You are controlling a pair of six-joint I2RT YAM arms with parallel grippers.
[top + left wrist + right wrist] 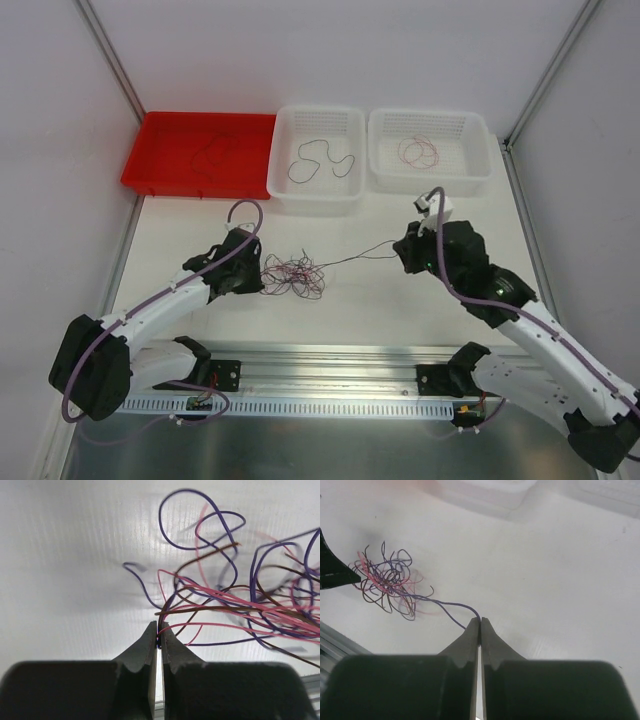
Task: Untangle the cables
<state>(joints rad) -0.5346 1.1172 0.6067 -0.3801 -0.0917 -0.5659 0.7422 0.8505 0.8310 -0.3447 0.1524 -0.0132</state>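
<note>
Two grippers each have their jaws pressed together on a thin wire. The left gripper (pixel 159 631) pinches the near-left fringe of the cables (pixel 240 605) at its fingertips, and purple, pink and brown strands fan away from the pinch point. The right gripper (pixel 480 623) is clamped on a bend in a single purple strand (pixel 445 603). That strand runs from the fingertips back to the tangle, drawn out in a shallow curve above the table (pixel 350 320).

In the top view, the left gripper (pixel 255 276) touches the left side of the tangled cables (pixel 293 276), which lie near the middle of the table, slightly toward its left edge. The right gripper (pixel 404 252) stands well apart from the tangle, toward the right edge, and the purple strand (pixel 350 260) spans the gap between them.

Three containers line the far edge. A red tray (pixel 160 150) at the far-left corner holds a dark cable (pixel 215 150). A middle basket (pixel 280 185) of white mesh holds another dark looped cable (pixel 320 160). A right basket (pixel 482 170), near the far-right corner, holds coiled red cables (pixel 418 152).
</note>
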